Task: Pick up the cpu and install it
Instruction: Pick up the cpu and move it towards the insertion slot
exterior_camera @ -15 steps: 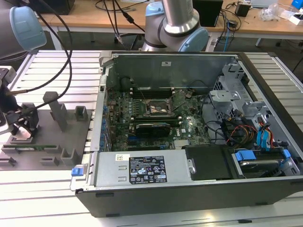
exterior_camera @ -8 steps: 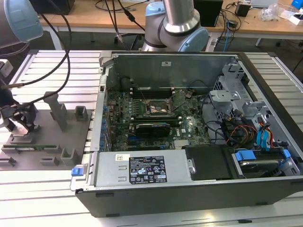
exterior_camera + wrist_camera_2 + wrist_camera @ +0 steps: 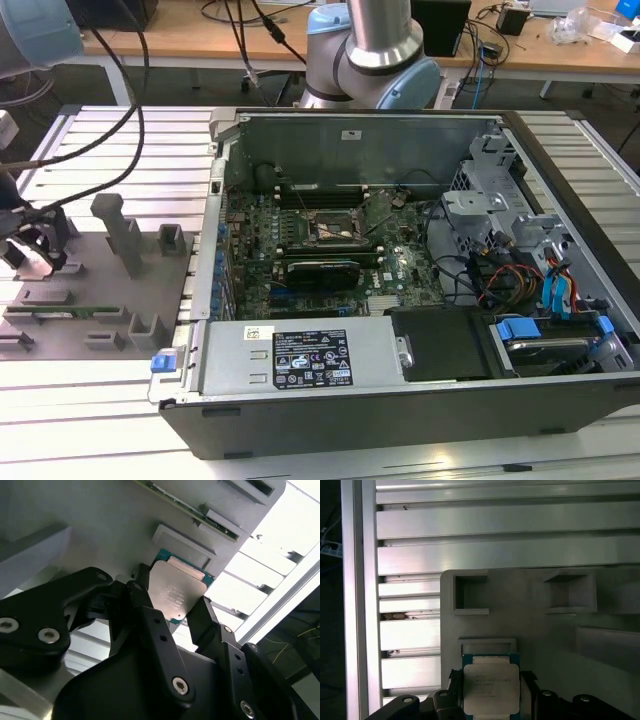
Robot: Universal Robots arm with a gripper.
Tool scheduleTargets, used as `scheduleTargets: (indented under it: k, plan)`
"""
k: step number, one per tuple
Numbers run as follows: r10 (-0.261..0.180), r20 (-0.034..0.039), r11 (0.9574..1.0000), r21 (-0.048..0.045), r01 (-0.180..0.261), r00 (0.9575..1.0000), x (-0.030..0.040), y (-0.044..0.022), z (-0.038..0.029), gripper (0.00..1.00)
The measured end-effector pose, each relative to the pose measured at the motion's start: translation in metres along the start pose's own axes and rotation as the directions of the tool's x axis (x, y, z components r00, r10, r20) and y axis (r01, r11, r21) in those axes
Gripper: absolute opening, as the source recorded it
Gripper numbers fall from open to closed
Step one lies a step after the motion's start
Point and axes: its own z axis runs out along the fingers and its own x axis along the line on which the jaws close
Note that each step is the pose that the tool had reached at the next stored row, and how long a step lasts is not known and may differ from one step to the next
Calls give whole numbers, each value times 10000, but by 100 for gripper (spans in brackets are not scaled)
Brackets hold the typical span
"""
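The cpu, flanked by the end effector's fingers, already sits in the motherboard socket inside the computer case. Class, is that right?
No. The cpu, flanked by the fingers of the end effector, is at the grey fixture plate, outside the computer case, not in its socket; the first wrist view shows it.

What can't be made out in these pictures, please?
The cpu: second wrist view, its near corner is hidden behind the pincer.
The motherboard socket: exterior view, too small to judge its latch.
The grey fixture plate: first wrist view, cut off by the picture's edges.
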Motion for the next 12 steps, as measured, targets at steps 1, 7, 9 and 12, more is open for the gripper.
scheduleTargets:
  k: [1, 7, 9, 12]
  plan:
    - [0, 0, 10000, 0, 0, 10000, -1, 1, -20, 54]
    - [0, 0, 10000, 0, 0, 10000, -2, 4, -71, 54]
    - [0, 1, 10000, 0, 0, 10000, -2, 4, -71, 54]
    - [-1, 0, 10000, 0, 1, 10000, -2, 4, -72, 54]
